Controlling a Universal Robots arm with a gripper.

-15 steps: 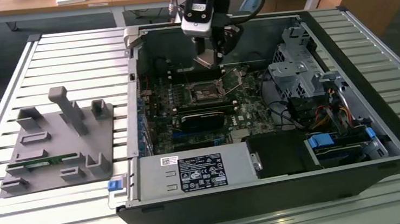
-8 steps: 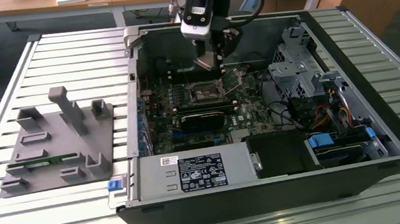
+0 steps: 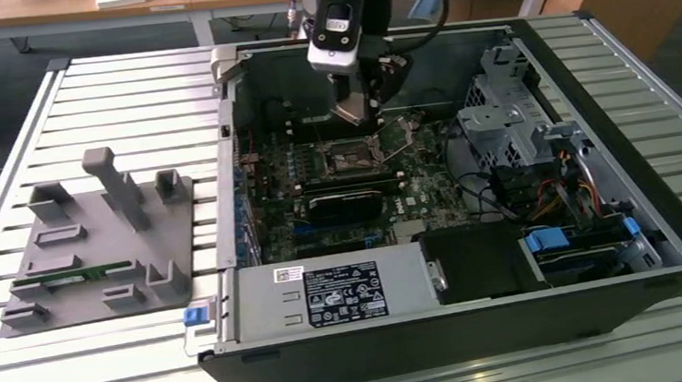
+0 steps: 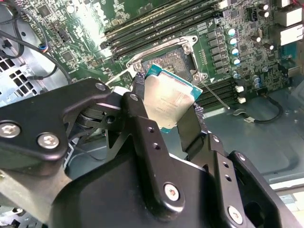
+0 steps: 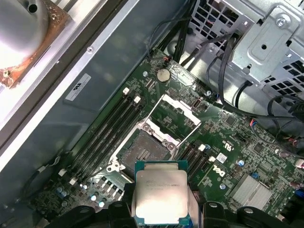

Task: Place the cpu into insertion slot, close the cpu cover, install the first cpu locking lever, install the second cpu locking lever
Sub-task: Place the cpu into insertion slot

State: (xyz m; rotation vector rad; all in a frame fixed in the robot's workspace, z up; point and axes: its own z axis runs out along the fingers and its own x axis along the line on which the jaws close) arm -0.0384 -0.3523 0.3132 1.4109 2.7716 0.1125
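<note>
My gripper hangs inside the open computer case, just above and behind the insertion slot. It is shut on the cpu, a pale silver square chip with a teal edge, gripped by two opposite sides between the black fingers. The first wrist view has the cpu held level a short way off the insertion slot, whose dark centre lies bare. The cpu cover is swung open to the right of the slot. A thin locking lever sticks out beside the socket.
A black card lies on the motherboard in front of the slot. Memory slots run beside the socket. A drive cage with cables sits toward the exterior view's right. A grey parts fixture stands outside the case.
</note>
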